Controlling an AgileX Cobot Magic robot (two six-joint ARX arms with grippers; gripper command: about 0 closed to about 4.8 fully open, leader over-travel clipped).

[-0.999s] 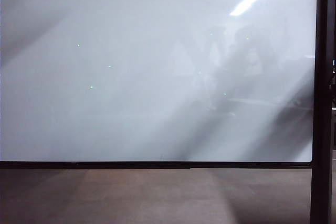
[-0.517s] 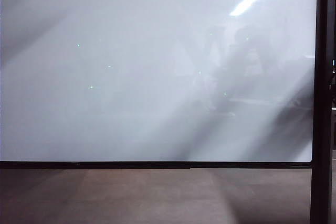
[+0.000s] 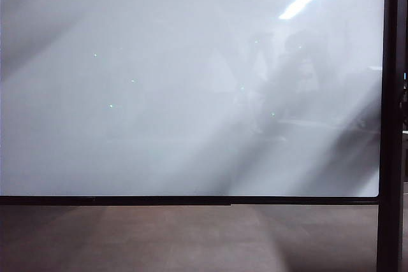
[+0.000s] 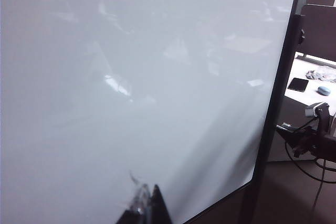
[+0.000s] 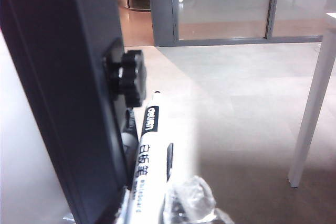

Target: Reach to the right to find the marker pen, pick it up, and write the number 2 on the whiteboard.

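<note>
The whiteboard (image 3: 159,93) fills the exterior view, where neither gripper shows. The number 2 is not in view there. In the right wrist view the marker pen (image 5: 147,150), white with black print, stands upright beside the board's dark post (image 5: 63,103). My right gripper (image 5: 149,208) is shut on its barrel, with a tape-wrapped fingertip (image 5: 191,200) pressed against one side. My left gripper (image 4: 147,205) is shut and empty, its tips close in front of the whiteboard (image 4: 131,77) near its lower edge. A faint thin streak (image 4: 130,174) lies just beyond the tips; I cannot tell what it is.
A black knob (image 5: 128,77) sticks out of the post just above the pen. A white table leg (image 5: 315,103) stands further off on the floor. Seen from the left wrist, the right arm (image 4: 315,129) reaches in past the post (image 4: 278,103). A desk (image 4: 315,80) holds small items behind it.
</note>
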